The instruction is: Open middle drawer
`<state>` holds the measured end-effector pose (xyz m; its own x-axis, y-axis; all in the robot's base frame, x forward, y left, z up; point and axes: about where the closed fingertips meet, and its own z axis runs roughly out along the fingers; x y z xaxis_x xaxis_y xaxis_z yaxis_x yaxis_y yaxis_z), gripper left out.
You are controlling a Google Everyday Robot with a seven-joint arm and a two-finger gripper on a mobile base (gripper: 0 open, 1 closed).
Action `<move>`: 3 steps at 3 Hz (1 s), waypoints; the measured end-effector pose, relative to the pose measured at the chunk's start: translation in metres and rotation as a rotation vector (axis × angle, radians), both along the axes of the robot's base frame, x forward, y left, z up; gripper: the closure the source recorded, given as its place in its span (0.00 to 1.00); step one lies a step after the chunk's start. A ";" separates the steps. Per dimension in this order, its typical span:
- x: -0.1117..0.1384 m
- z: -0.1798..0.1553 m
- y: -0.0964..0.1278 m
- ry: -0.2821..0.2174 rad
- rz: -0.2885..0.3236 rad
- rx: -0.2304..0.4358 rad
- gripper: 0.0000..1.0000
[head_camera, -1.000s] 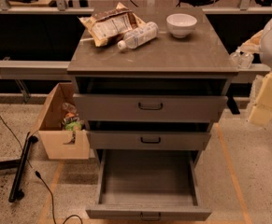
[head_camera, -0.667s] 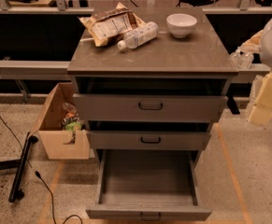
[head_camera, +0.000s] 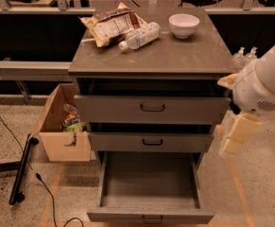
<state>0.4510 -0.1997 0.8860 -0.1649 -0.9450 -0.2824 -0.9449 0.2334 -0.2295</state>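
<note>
Speckled floor [head_camera: 269,188] surrounded the grey-brown cabinet [head_camera: 80,91], whose surface [head_camera: 184,56] carried a bag [head_camera: 111,25], bottle [head_camera: 139,35] and bowl [head_camera: 183,23]. Below the nearly shut middle drawer [head_camera: 118,143], the bottom drawer [head_camera: 149,183] gaped. Off the cabinet's right side hung the hand [head_camera: 236,134], likely staged clear of the handle [head_camera: 152,142]. It was released, not clenched.

Speckled floor [head_camera: 269,188] with orange tape lines [head_camera: 52,193], cardboard box [head_camera: 56,143], dark panels [head_camera: 33,37] behind.
</note>
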 end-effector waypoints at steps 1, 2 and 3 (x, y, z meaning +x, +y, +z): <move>0.019 -0.079 0.015 -0.006 0.068 0.042 0.00; 0.046 -0.128 0.041 -0.081 0.165 0.036 0.00; 0.061 -0.126 0.045 -0.143 0.160 0.043 0.00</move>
<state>0.5119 -0.1547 0.7601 0.0313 -0.9424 -0.3331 -0.9291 0.0953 -0.3572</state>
